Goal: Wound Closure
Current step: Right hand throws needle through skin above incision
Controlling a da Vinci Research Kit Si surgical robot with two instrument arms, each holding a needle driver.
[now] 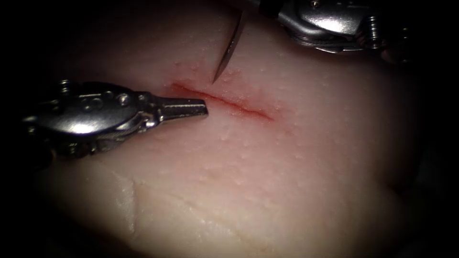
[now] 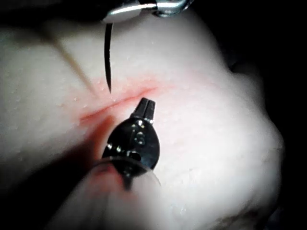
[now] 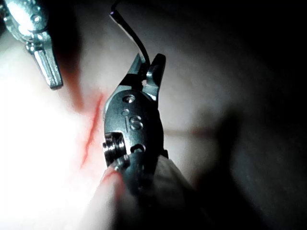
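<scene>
The cut (image 1: 224,102) runs as a short red line across the pale tissue (image 1: 287,181). My right tool (image 1: 330,19) comes in from the upper right, and its jaws (image 3: 147,67) are shut on the curved needle (image 1: 229,48) toward its rear part. The long front part sticks out. The needle's point (image 1: 214,81) hangs just over the tissue on the far side of the cut, near its left end, and is not in the tissue. My left tool (image 1: 204,109) lies at the cut's left end, shut and holding nothing. From the left wrist, the needle (image 2: 108,57) stands beside my left jaws (image 2: 145,106).
Red fluid stains the tissue along the cut (image 2: 115,103). The tissue falls away into dark at its right edge (image 1: 406,157), and a fold runs along its front left (image 1: 129,200).
</scene>
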